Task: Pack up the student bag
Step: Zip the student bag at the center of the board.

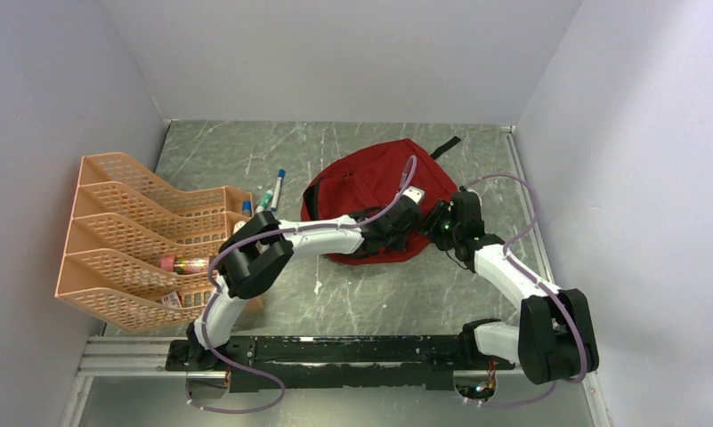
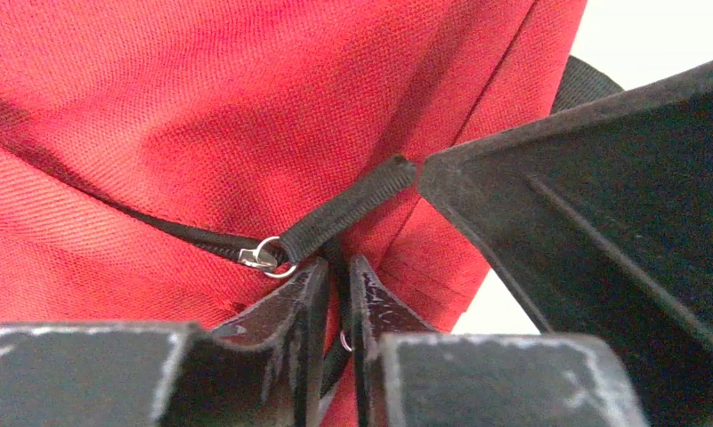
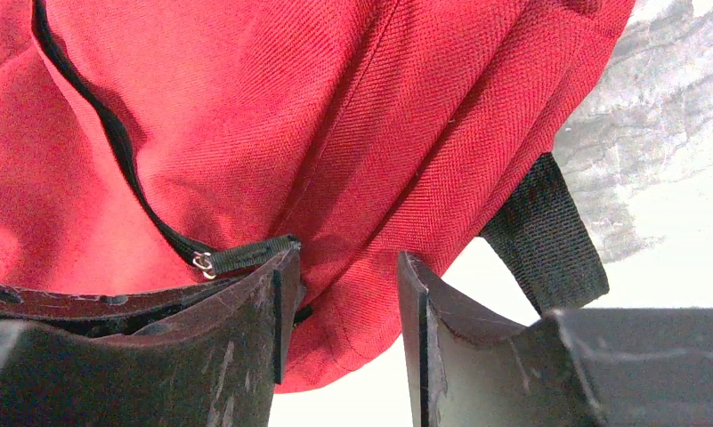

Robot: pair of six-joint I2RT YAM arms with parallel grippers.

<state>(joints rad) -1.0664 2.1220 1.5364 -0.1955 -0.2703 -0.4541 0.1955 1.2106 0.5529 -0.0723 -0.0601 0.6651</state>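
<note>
Worktop, grey and marbled, with both arms extended from the near edge toward its middle. At near left stands an orange mesh organiser of stepped compartments. A slim pink-and-gold item lies in one lower compartment, its kind unclear at this range. Just beyond the organiser's right end lie blue-capped markers. The two hands meet at the near right edge of the student bag, which lies flat near the centre of the worktop, slightly toward the far side. The left hand is closed to a narrow slit, pinching a black zip pull between its fingers. A second zip pull, a webbing tab on a metal ring, runs up to touch a fingertip of the right hand. The right hand is about half open; red fabric bulges between its fingers, and the second zip pull lies just above one of them. A black strap projects from the bag's far right corner.
</note>
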